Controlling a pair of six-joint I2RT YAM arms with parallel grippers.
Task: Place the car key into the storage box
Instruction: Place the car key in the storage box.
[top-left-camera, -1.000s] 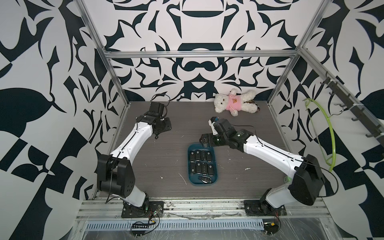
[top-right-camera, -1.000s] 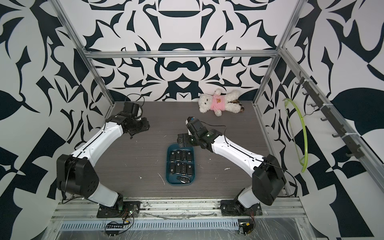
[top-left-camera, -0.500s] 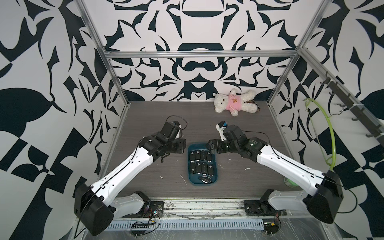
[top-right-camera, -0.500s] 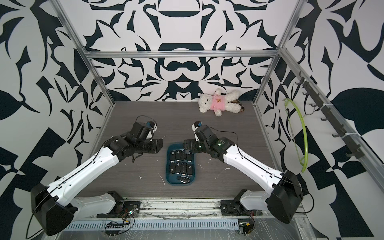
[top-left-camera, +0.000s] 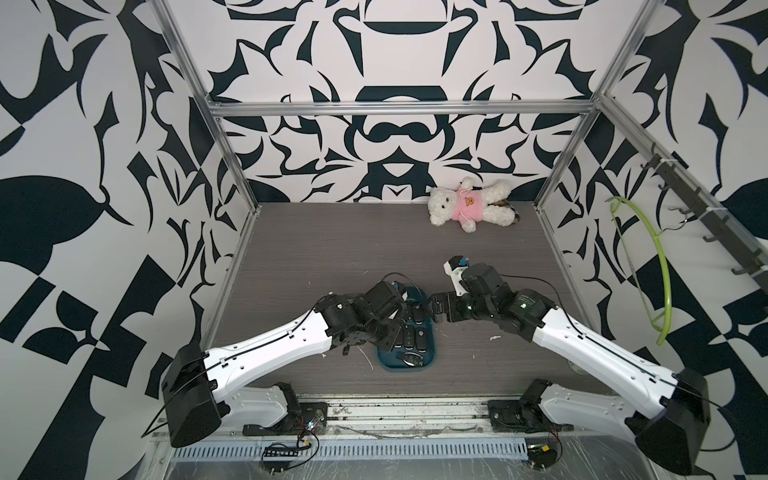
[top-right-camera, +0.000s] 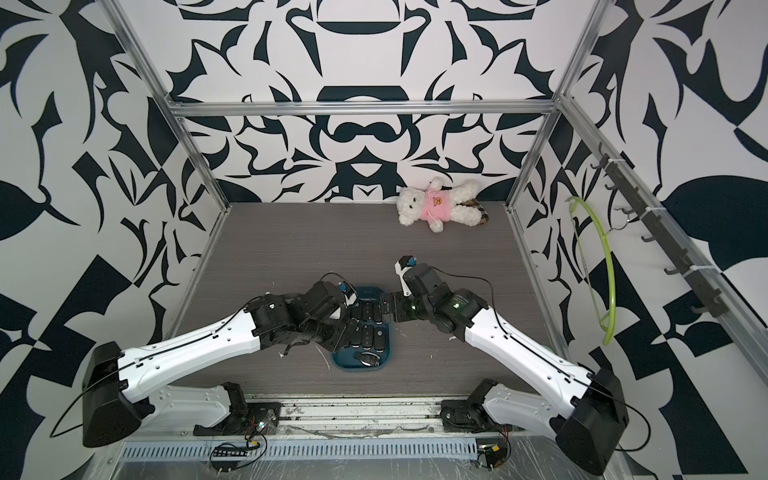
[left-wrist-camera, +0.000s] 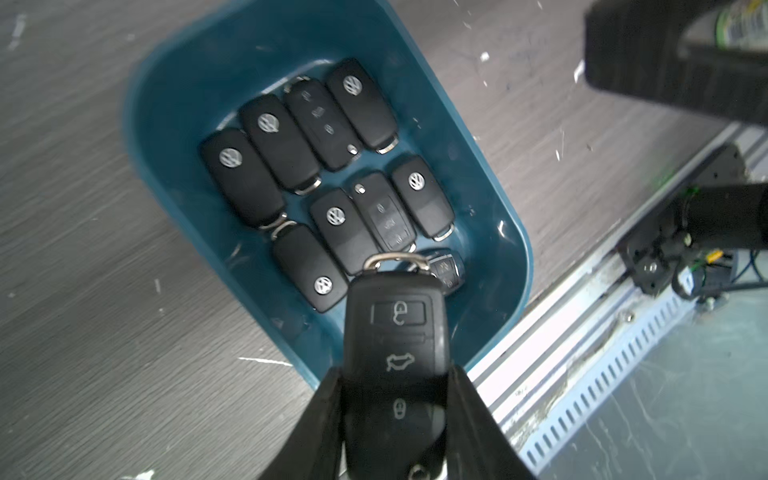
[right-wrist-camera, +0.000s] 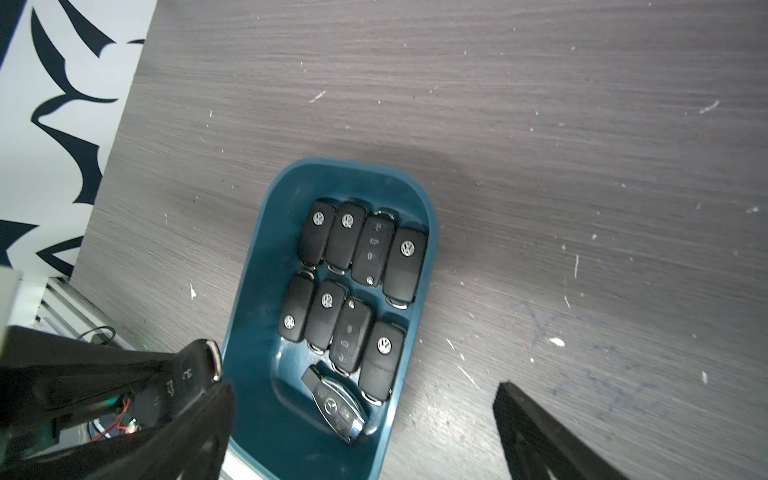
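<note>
The car key (left-wrist-camera: 397, 345) sat clenched in my left claw (left-wrist-camera: 395, 376), button side up, with its metal ring pointing out ahead. I held it in the air above the storage box (left-wrist-camera: 199, 66), over the end nearest the rail (left-wrist-camera: 573, 332) at my base. As far as I could tell, it touched neither the box nor anything in it. My right claw (right-wrist-camera: 365, 388) hung spread wide close by the box, gripping nothing.

The box already carried eight black fobs (right-wrist-camera: 347, 241) laid in two rows of four. A chrome-trimmed fob (right-wrist-camera: 338, 411) lay slantwise at the near end. So I judged the pick-up and the carry done, with only the last part left: lower the key, let go, and pull clear.

Bare blue floor showed along one long side and at the far end. The spot straight under the key looked crowded by the chrome fob. I reckoned a small shift toward the free strip would be wise before letting go, lest the key land on top of its neighbours.
</note>
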